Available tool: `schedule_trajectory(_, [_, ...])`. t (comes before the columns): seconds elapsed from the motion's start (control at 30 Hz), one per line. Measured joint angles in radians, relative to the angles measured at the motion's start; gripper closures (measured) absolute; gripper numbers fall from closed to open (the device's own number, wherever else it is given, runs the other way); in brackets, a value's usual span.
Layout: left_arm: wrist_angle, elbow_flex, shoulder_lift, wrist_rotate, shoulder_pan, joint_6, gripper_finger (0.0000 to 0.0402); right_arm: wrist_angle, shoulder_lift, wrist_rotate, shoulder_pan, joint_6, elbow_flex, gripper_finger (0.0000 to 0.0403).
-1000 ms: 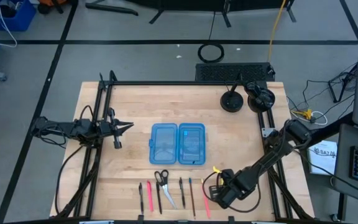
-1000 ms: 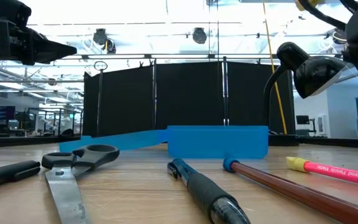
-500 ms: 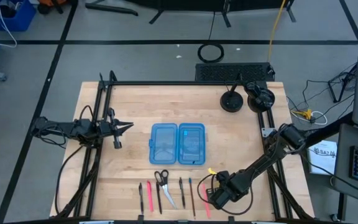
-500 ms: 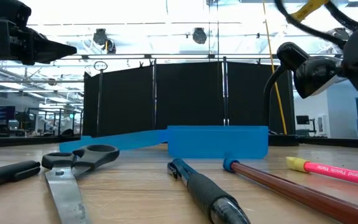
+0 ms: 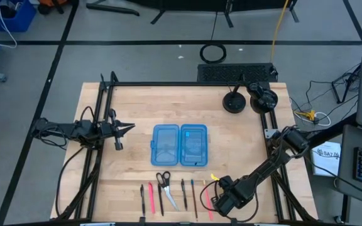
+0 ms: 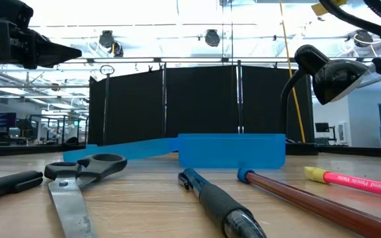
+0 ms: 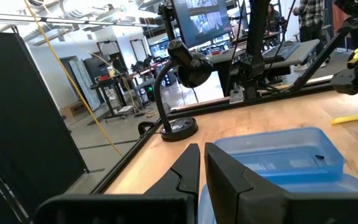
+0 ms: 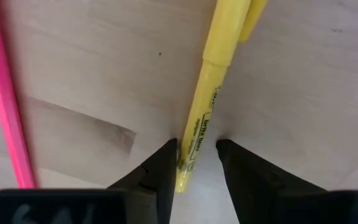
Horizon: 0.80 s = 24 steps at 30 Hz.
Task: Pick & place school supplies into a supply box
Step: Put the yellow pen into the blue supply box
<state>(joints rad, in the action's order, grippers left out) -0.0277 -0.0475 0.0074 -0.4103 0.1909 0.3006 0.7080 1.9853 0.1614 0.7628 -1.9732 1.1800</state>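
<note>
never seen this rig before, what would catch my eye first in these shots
The open translucent blue supply box at the table's centre stands out first. Next comes the row of pens, pencils and scissors along the near edge. There the right gripper is down at the table, its jaws open on either side of a yellow highlighter, while the left gripper waits, jaws nearly shut, above the table's left side.

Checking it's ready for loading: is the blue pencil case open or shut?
Open: the supply box lies spread flat, both halves side by side, only a small dark speck visible inside.
</note>
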Motion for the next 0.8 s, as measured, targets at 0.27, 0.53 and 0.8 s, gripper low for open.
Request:
schedule_trajectory(0.27, [0.000,0.000,0.000,0.001,0.000,-0.013,0.0371,-0.022,-0.006,-0.005,0.000,-0.003,-0.025,0.0381])
schedule_trajectory(0.53, [-0.003,0.000,0.000,0.001,0.000,-0.015,0.0371,-0.032,-0.010,-0.001,-0.001,-0.004,-0.027,0.0381])
schedule_trajectory(0.8, [-0.006,0.000,0.000,0.001,0.000,-0.022,0.0371,-0.059,-0.104,-0.125,0.002,-0.037,-0.032,0.0388])
